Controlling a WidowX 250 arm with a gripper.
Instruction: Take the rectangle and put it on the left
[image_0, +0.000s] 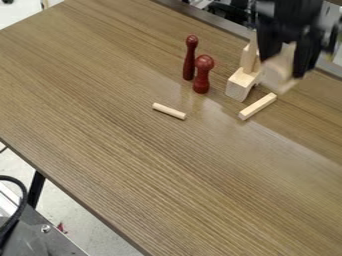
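One gripper (284, 67), clenched on block (276, 77) right of pins (202, 76): lift high, carry level, lower flat left of pins.

My black claw (283, 66) hangs at the upper right. Its two fingers point downward, standing apart.

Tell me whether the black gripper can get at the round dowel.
Probably not right now: the gripper seems to hold a pale block between its fingers, though the dowel itself lies uncovered.
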